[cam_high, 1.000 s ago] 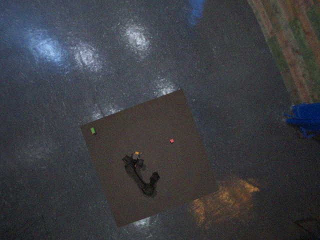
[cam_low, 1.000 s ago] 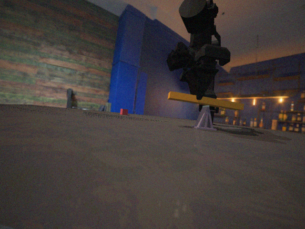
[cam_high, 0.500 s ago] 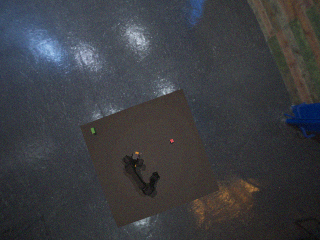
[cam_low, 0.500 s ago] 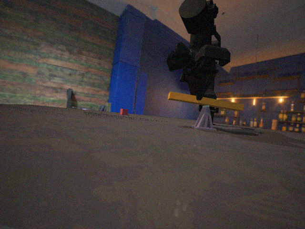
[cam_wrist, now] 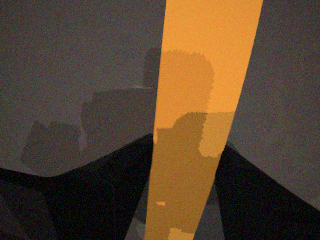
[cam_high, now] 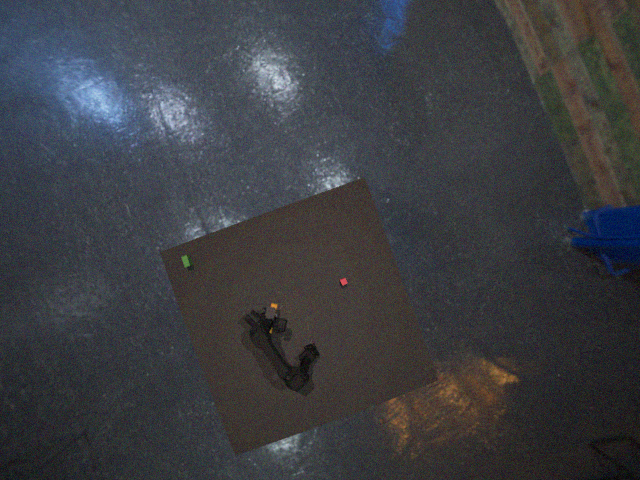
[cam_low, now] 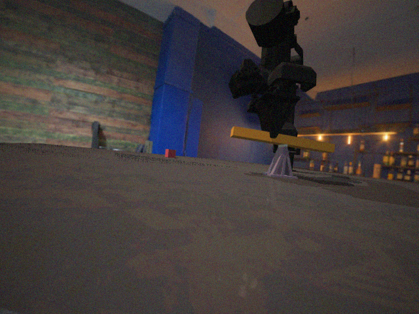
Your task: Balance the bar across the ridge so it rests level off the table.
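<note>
One pincer (cam_low: 275,132) pinching yellow bar (cam_low: 250,134) near its middle. Bar over white ridge (cam_low: 280,163), right end lower. Red block (cam_low: 170,153) far left on counter (cam_low: 169,219).

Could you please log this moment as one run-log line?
gripper: shut on yellow bar | bar: over ridge, ends clear of table | release: not yet

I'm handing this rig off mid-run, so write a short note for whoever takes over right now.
Gripper: shut on the yellow bar, gripping near its middle.
Bar: held above the pale ridge, both ends off the table; in the exterior view its right end looks lower. Whether it touches the ridge's peak cannot be told.
Elsewhere on the table: a red cube and a green block, both well away.
Done: bar picked up and brought over the ridge.
Left: settle it level on the ridge, open the fingers, withdraw.
</note>
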{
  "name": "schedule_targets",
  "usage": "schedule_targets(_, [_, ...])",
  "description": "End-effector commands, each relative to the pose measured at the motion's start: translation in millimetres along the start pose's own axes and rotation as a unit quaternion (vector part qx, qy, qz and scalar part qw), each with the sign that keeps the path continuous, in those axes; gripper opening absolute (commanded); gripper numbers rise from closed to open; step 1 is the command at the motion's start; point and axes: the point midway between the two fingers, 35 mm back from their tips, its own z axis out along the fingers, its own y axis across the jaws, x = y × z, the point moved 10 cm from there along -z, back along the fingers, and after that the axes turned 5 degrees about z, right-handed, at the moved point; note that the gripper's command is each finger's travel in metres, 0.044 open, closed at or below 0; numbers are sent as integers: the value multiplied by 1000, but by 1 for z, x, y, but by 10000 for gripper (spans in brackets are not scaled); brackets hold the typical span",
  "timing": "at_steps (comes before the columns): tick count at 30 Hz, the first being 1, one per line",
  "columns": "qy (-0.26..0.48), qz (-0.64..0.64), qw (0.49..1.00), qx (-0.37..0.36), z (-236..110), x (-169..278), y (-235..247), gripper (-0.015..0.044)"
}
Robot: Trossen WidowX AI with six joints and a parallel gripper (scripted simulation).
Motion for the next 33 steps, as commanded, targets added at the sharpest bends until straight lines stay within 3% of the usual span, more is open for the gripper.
schedule_targets(1, [2, 2, 1000, -2, 0, 0, 0, 0])
schedule_targets(33, [2, 2, 1000, -2, 3, 0, 0, 0])
